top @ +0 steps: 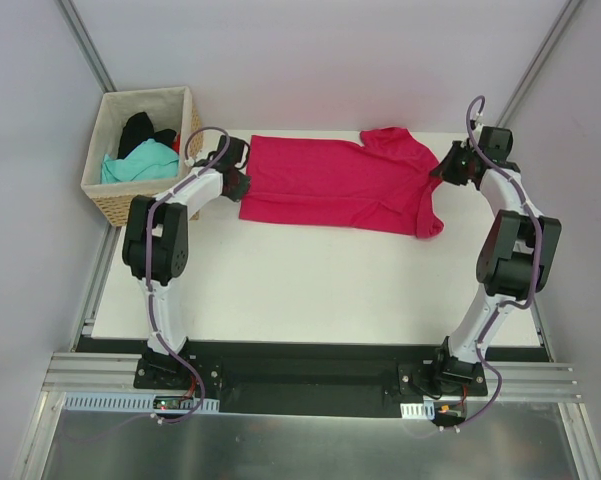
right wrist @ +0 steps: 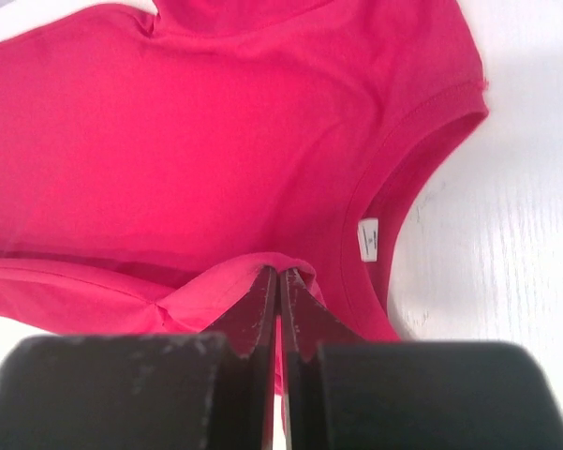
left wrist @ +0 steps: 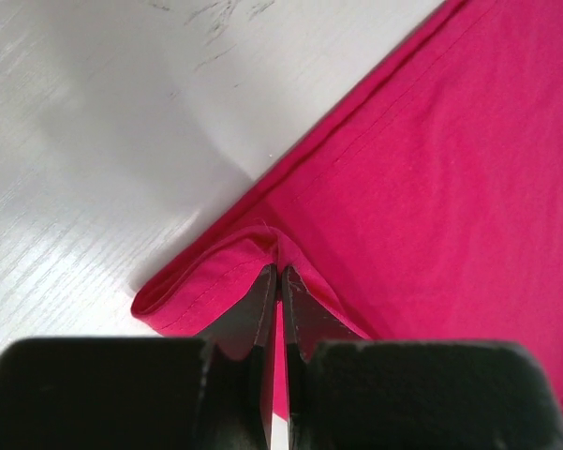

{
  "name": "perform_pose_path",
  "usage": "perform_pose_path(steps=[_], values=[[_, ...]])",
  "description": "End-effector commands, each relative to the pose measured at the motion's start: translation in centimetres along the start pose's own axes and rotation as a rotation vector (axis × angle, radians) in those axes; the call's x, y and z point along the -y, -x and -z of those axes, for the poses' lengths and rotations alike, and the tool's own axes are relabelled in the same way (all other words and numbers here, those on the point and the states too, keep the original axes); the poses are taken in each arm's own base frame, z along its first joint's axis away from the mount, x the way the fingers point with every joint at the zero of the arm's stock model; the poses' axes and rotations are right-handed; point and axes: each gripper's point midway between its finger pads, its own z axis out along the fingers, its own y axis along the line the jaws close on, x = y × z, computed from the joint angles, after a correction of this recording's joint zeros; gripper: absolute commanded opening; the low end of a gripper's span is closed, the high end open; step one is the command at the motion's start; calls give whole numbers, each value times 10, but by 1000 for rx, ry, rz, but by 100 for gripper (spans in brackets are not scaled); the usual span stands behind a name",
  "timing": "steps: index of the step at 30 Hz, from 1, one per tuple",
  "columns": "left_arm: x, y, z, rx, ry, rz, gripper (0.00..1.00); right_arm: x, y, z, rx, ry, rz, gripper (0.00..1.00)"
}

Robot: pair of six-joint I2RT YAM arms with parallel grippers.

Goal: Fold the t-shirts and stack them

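Note:
The crimson-pink t-shirt [top: 340, 185] lies spread across the far part of the white table [top: 310, 290], hem to the left and neck to the right. My left gripper [top: 236, 183] is shut on the shirt's hem corner [left wrist: 279, 266]. My right gripper [top: 446, 172] is shut on a pinch of cloth at the shoulder [right wrist: 279, 272], next to the neck opening with its small white label [right wrist: 367, 238]. The teal t-shirt [top: 140, 163] and the black t-shirt [top: 142, 130] lie crumpled in the basket.
A woven wicker basket [top: 110, 200] with pale lining stands at the table's far left corner, just left of my left gripper. The table's bare surface [left wrist: 94, 150] shows beside the hem.

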Motion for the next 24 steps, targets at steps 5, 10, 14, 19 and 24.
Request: perform_pose_path(steps=[5,10,14,19,24], values=[[22,18,1,38,-37,0,0,-5,33,-10,67,49,9,0],[22,18,-3,39,-31,0,0,-3,30,-17,49,51,6,0],[19,17,-6,38,-23,-3,0,-1,31,-19,50,48,8,0],[20,16,-9,38,-21,-8,0,2,29,-22,44,47,1,1],[27,19,-11,45,-31,-11,0,3,25,-26,31,51,-14,0]])
